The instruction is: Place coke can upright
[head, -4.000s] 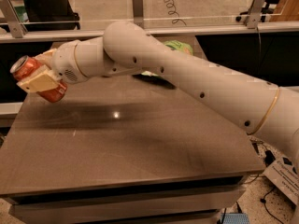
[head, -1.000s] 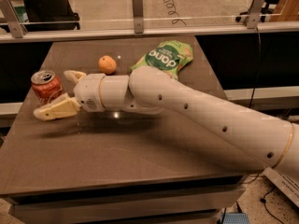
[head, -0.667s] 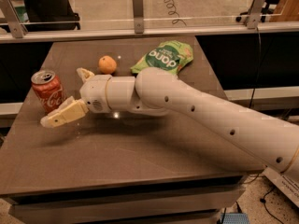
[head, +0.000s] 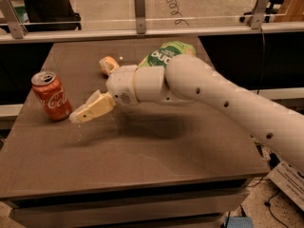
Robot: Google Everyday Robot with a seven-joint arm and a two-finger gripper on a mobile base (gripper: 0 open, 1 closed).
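The red coke can (head: 51,96) stands upright near the left edge of the brown table (head: 142,151), its silver top facing up. My gripper (head: 88,90) is just right of the can, a little above the table, open and empty. Its lower finger (head: 90,109) points toward the can's base with a small gap between them. The upper finger (head: 105,63) reaches toward the back. The white arm runs off to the right.
An orange fruit (head: 112,62) lies behind the upper finger, partly hidden. A green snack bag (head: 167,52) lies at the back of the table behind the arm. A glass rail (head: 142,25) runs along the far side.
Four seconds ago the gripper held the can in the air at the left. The can now stands on the table, and the open gripper has drawn away from it to the right.
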